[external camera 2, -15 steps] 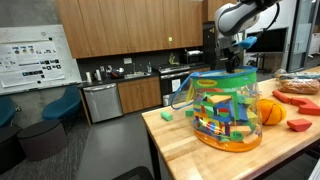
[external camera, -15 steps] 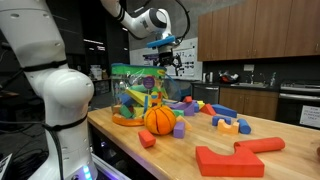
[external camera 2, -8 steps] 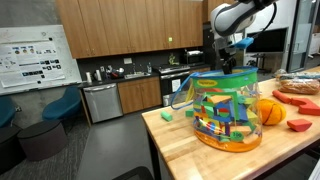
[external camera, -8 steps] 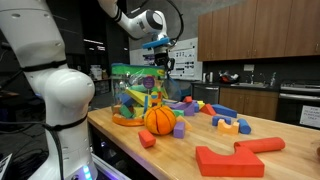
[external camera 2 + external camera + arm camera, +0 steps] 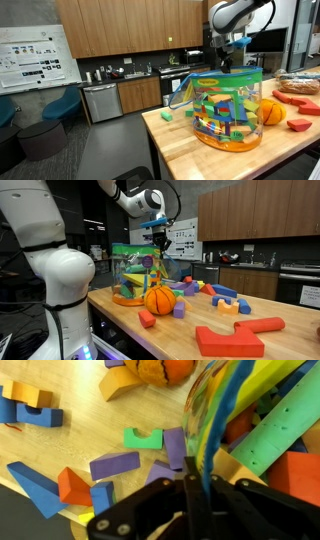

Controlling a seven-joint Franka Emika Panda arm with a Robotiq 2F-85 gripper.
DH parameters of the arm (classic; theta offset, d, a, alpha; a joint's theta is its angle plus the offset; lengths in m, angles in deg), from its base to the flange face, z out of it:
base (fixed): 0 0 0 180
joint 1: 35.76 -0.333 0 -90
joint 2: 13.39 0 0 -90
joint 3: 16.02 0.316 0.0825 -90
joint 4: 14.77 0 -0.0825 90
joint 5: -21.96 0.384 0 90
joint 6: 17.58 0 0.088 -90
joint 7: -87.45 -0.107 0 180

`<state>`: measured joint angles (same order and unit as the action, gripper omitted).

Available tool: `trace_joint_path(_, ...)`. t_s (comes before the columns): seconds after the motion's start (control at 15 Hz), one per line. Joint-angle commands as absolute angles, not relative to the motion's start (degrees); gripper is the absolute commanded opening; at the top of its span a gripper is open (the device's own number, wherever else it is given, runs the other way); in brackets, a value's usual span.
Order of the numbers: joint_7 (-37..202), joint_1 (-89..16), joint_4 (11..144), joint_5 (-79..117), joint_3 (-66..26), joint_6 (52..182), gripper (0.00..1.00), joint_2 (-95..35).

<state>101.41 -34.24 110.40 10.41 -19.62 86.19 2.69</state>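
A clear plastic container (image 5: 135,275) (image 5: 225,110) stuffed with coloured foam blocks stands on the wooden table (image 5: 190,340), near one end. My gripper (image 5: 160,243) (image 5: 226,62) hangs right at the container's upper rim. In the wrist view the gripper (image 5: 193,495) is shut, with a thin blue strip of the rim (image 5: 207,455) pinched between the fingers; green and yellow edging runs beside it. The container's foam contents (image 5: 275,435) fill the right of that view. The container is still on the table.
An orange ball (image 5: 160,300) (image 5: 270,111) (image 5: 165,368) rests against the container. Loose foam blocks lie around: a large red piece (image 5: 228,338), a small red block (image 5: 147,318), a purple one (image 5: 115,463), a green one (image 5: 145,437), a blue wedge (image 5: 30,475).
The jaws have gone from wide open to shut on the container's rim. The gripper has shifted slightly along the rim and come down a little.
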Motion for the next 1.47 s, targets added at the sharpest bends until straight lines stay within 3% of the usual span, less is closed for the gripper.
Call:
trace_joint_path(0.0, 101.4, -35.3, 109.1, 11.4, -18.7, 85.4, 0.0, 3.8)
trace_joint_path(1.4, 107.5, -41.0, 106.6, 11.2, -14.1, 84.6, 0.0, 2.8)
